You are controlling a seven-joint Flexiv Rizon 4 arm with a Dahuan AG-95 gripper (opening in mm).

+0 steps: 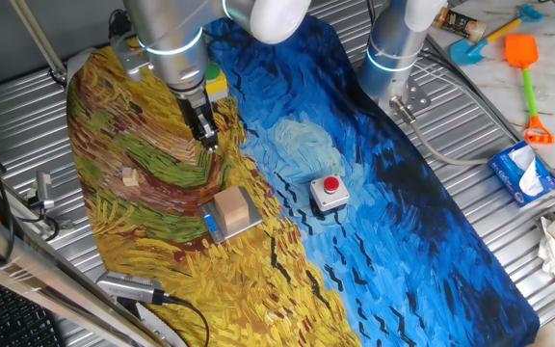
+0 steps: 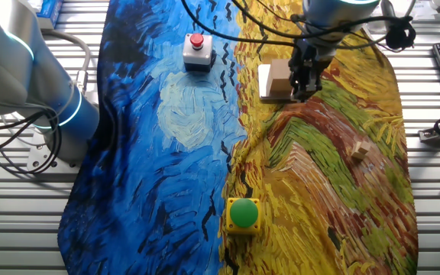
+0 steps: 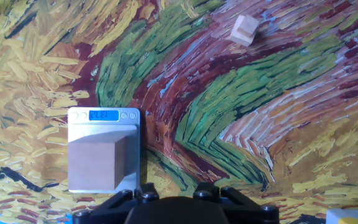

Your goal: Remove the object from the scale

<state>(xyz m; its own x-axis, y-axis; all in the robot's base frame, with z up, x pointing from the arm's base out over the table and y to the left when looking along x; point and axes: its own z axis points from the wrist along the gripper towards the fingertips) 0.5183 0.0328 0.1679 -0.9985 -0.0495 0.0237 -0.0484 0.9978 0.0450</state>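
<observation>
The object, a light tan wooden block (image 1: 232, 207), sits on the scale (image 1: 212, 225), a thin grey plate with a blue strip, on the yellow part of the painted cloth. Both show in the other fixed view, the block (image 2: 279, 75) on the scale (image 2: 264, 84), and in the hand view, the block (image 3: 95, 163) on the scale (image 3: 104, 116) at the lower left. My gripper (image 1: 208, 143) hangs above the cloth, a little beyond the block and apart from it. Its fingers look partly open and hold nothing. In the other fixed view the gripper (image 2: 305, 92) is just beside the block. The hand view shows only its base.
A much smaller pale wooden piece (image 1: 129, 176) lies on the cloth to the left, also in the hand view (image 3: 243, 29). A grey box with a red button (image 1: 330, 191) stands on the blue part. A yellow box with a green button (image 2: 243, 214) stands behind my arm.
</observation>
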